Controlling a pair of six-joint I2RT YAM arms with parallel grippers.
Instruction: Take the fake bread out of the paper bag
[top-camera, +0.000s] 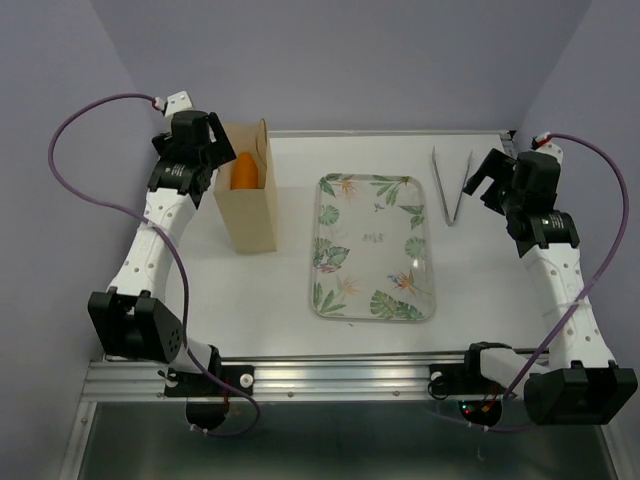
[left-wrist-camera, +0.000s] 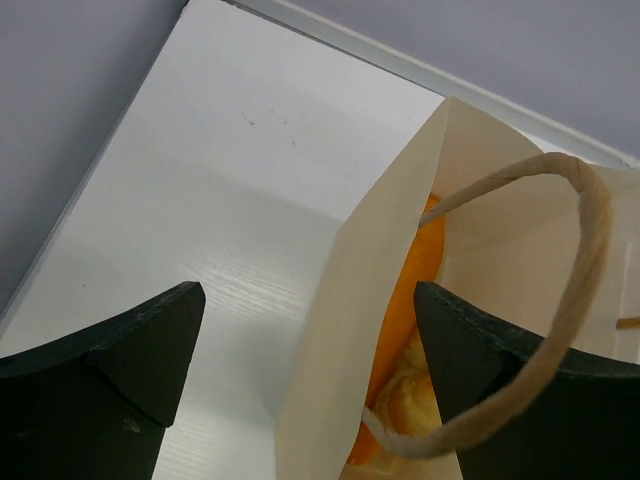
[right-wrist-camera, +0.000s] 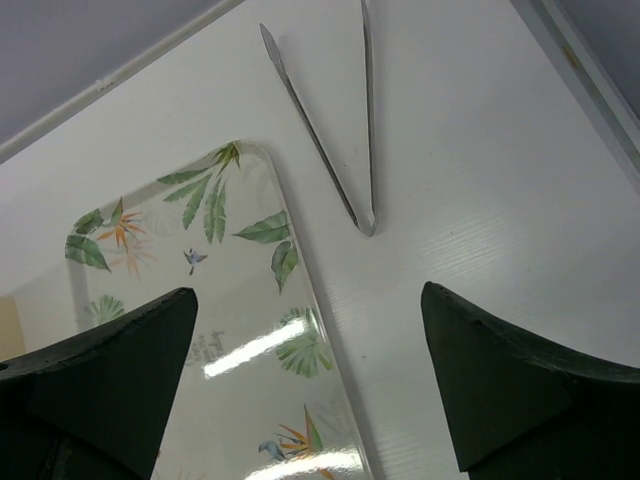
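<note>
The tan paper bag stands upright at the left of the table. An orange long loaf sticks up in its open top. In the left wrist view the bag's near wall stands between my fingers, with the loaf and a paler golden piece inside, and a loop handle arching over. My left gripper is open, one finger outside the bag's left wall, the other over its opening. My right gripper is open and empty above the table's right side.
A leaf-patterned white tray lies in the middle, also in the right wrist view. Metal tongs lie at the back right, seen in the right wrist view too. Purple walls close in the back and sides.
</note>
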